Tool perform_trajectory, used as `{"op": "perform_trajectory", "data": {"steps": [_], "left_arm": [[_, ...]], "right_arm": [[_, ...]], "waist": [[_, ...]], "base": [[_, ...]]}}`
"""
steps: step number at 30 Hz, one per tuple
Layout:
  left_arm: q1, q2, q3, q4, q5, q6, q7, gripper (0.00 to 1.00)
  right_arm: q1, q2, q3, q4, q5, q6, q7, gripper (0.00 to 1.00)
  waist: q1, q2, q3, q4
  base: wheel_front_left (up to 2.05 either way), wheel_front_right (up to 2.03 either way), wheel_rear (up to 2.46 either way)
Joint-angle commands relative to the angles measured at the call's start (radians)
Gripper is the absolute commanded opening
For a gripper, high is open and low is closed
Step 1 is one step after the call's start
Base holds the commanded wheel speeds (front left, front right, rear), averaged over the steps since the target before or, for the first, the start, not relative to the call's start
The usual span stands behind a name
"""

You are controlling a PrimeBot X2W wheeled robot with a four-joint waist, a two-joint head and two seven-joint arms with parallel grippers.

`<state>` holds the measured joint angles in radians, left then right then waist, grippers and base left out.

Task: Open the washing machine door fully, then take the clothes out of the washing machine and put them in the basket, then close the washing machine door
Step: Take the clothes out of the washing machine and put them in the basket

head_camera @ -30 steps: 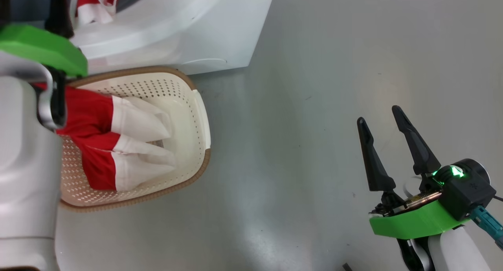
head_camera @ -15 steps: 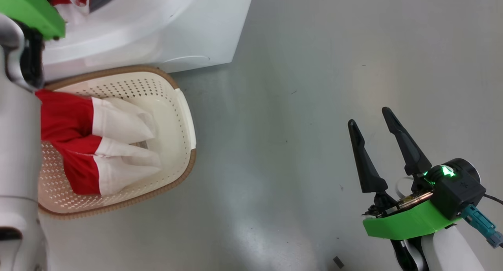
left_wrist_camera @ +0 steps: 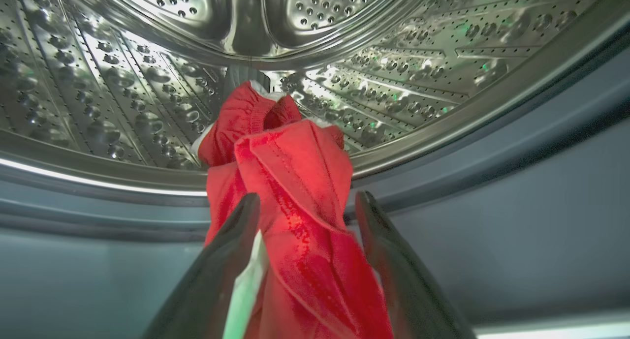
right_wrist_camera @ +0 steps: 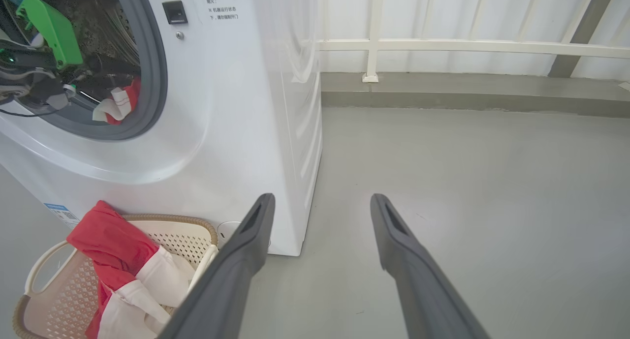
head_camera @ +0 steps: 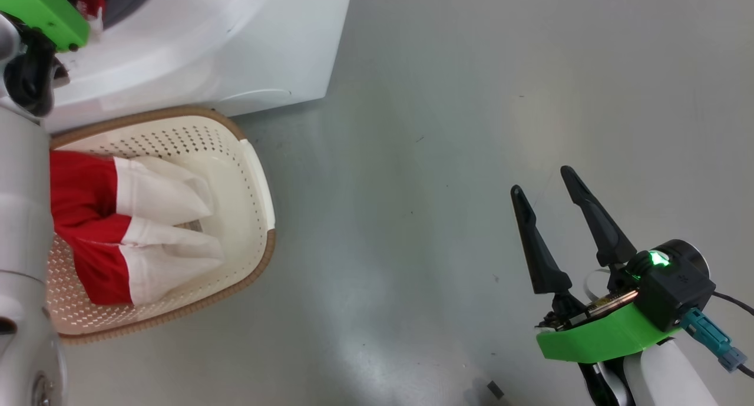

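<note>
The washing machine (head_camera: 247,46) stands at the upper left of the head view, its door out of view. My left gripper (left_wrist_camera: 305,208) reaches into the drum mouth, open, its fingers either side of a red garment (left_wrist_camera: 290,147) that hangs over the lip of the steel drum (left_wrist_camera: 123,83). In the right wrist view that garment (right_wrist_camera: 118,103) shows in the opening, below my left arm's green wrist (right_wrist_camera: 49,29). The basket (head_camera: 259,176) sits on the floor in front of the machine with red and white clothes (head_camera: 118,229) in it. My right gripper (head_camera: 542,182) hovers open over the floor, far right.
Grey floor (head_camera: 412,188) spreads between the basket and my right arm. A white railing (right_wrist_camera: 443,46) on a low ledge runs behind the machine's right side. The grey rubber ring (right_wrist_camera: 150,83) frames the drum opening. The basket (right_wrist_camera: 39,265) touches the machine's front.
The head camera has swung, shifting the picture left. My left wrist has moved slightly down and further into the drum opening. The right gripper stays open.
</note>
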<state>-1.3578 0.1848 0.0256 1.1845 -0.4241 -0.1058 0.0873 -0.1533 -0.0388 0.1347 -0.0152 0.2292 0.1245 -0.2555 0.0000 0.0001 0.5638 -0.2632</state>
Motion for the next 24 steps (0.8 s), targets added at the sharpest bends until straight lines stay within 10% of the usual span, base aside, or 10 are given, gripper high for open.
{"op": "perform_trajectory", "data": {"steps": [1, 15, 19, 24], "left_arm": [[-0.025, 0.046, 0.003, -0.008, 0.003, 0.005, 0.012, 1.0], [-0.036, 0.063, -0.051, 0.058, 0.032, 0.03, 0.062, 1.0], [-0.039, 0.061, -0.055, 0.061, 0.025, 0.019, 0.059, 0.08], [-0.047, 0.063, -0.069, 0.061, 0.027, 0.009, 0.047, 0.0]], "right_arm": [[-0.01, -0.011, 0.019, -0.022, 0.014, 0.006, -0.006, 1.0], [-0.013, -0.011, 0.025, -0.017, 0.031, 0.006, -0.006, 1.0], [-0.016, -0.011, 0.026, -0.015, 0.032, 0.006, -0.006, 1.0], [-0.017, -0.011, 0.025, -0.013, 0.032, 0.006, -0.006, 1.0]], "waist": [[0.0, -0.0001, 0.004, -0.004], [0.0, -0.0001, 0.015, -0.011], [0.0, -0.0001, 0.016, -0.009], [0.0, -0.0001, 0.014, -0.005]], "base": [[0.0, 0.0, 0.0], [0.0, 0.0, 0.0], [0.0, 0.0, 0.0], [0.0, 0.0, 0.0]]}}
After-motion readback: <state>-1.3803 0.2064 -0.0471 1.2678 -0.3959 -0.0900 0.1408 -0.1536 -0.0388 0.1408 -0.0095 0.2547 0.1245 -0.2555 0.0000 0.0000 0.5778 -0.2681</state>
